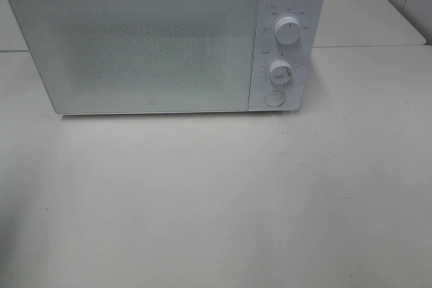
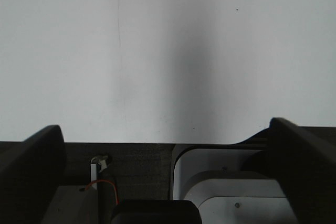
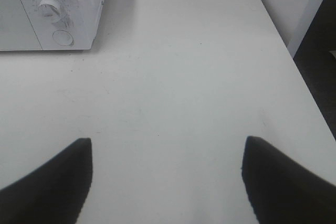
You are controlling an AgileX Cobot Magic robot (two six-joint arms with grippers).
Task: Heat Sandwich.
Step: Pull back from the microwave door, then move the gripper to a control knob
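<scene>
A white microwave [image 1: 162,38] stands at the back of the white table [image 1: 216,193], its door shut, with two dials [image 1: 288,32] and a round button on its right panel. The sandwich is out of view. Neither arm appears in the exterior high view. In the left wrist view my left gripper [image 2: 168,145] is open, its dark fingers [image 2: 31,166] wide apart over bare table, nothing between them. My right gripper [image 3: 167,153] is open too, with empty table between its fingers [image 3: 58,179], and the microwave's control corner [image 3: 52,11] lies ahead of it.
The table's right edge [image 3: 294,77] drops off to a dark floor beside the right gripper. A seam [image 1: 378,46] joins this table to another one behind. Near the left gripper, the table's edge meets a dark base with a red wire [image 2: 102,183].
</scene>
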